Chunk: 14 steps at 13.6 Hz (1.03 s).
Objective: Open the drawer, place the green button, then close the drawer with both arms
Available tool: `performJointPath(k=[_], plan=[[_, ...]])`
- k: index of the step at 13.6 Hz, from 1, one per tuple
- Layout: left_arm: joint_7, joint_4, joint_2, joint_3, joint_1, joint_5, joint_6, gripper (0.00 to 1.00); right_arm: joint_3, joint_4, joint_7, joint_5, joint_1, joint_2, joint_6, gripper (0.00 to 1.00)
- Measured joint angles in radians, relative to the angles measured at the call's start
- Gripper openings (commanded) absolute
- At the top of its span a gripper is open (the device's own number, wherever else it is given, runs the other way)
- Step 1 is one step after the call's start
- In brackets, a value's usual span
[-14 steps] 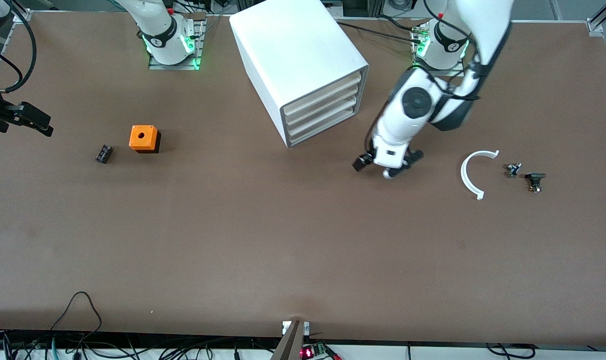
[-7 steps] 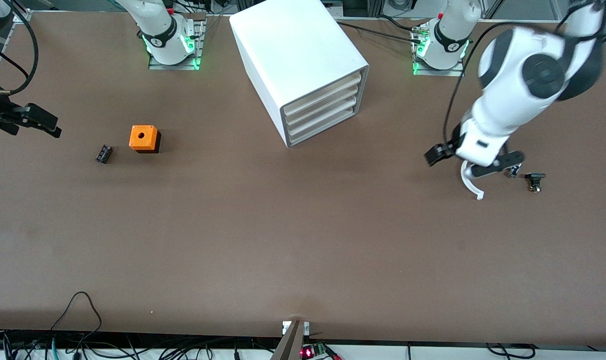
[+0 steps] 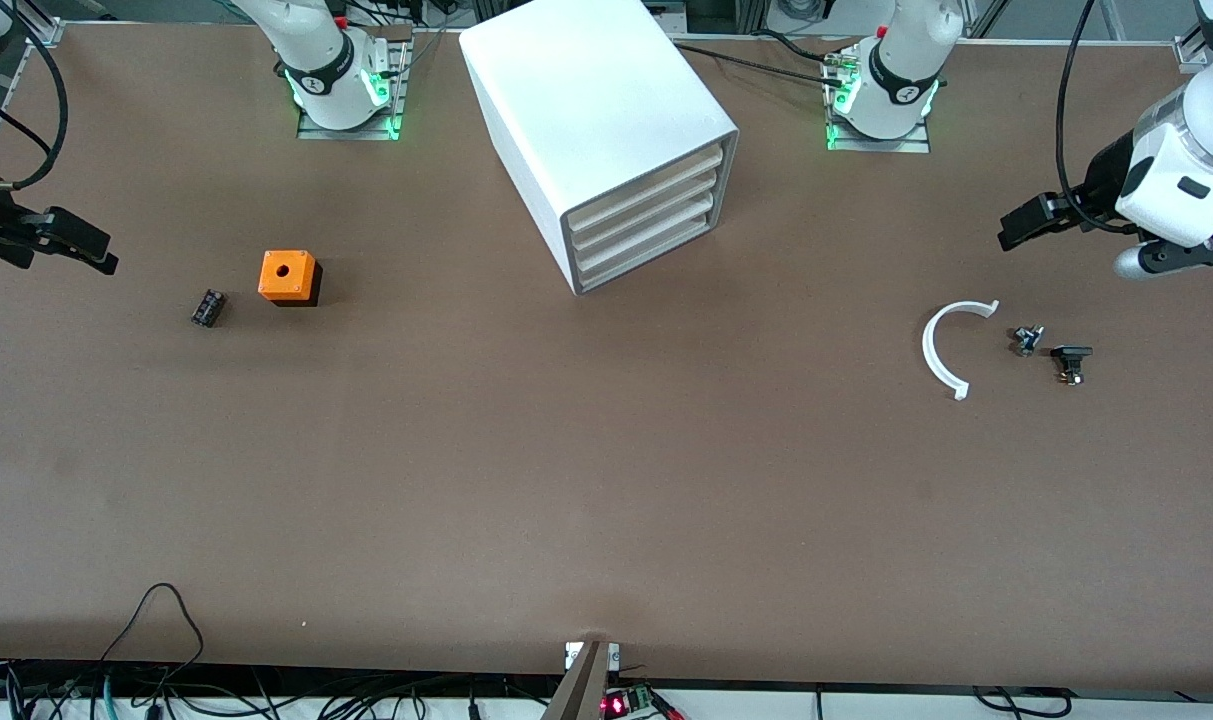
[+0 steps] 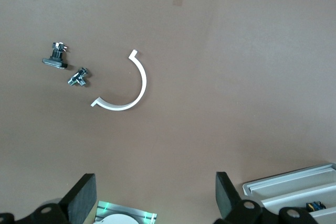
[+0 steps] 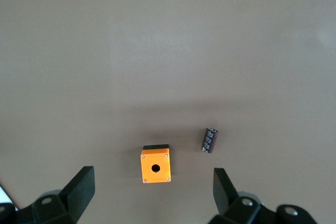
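I have the left pincer (image 3: 1106, 240) up in the air over the desk (image 3: 606, 480) at the left arm's end, fingers spread wide and holding nothing. The right pincer (image 3: 36, 240) hangs over the right arm's end, also wide and empty. The button (image 3: 1070, 362) lies on the desk near the left arm's end, just beside a small metal part (image 3: 1026, 340) and a white curved strip (image 3: 941, 350). The cabinet (image 3: 606, 140) stands between the two bases, its lowest drawer (image 3: 646, 262) closed. The orange cube (image 3: 288, 277) and a small dark block (image 3: 207, 307) sit toward the right arm's end.
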Motion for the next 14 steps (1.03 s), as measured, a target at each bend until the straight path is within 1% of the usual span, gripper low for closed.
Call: performJointPath(k=[5, 7, 11, 14], plan=[[0.000, 0.000, 0.002, 0.002, 0.008, 0.000, 0.000, 1.00, 0.000, 0.000, 0.000, 0.000, 0.000, 0.000, -0.001, 1.00], [0.000, 0.000, 0.004, 0.004, 0.028, 0.000, 0.006, 1.00, 0.000, 0.000, 0.000, 0.000, 0.000, 0.000, -0.001, 1.00], [0.011, 0.000, 0.013, 0.005, 0.102, 0.000, 0.018, 1.00, -0.001, 0.000, 0.000, 0.000, 0.000, 0.000, -0.001, 1.00], [0.012, 0.001, 0.013, -0.007, 0.102, 0.000, 0.018, 1.00, -0.001, 0.000, 0.000, 0.000, 0.000, 0.000, -0.001, 1.00]])
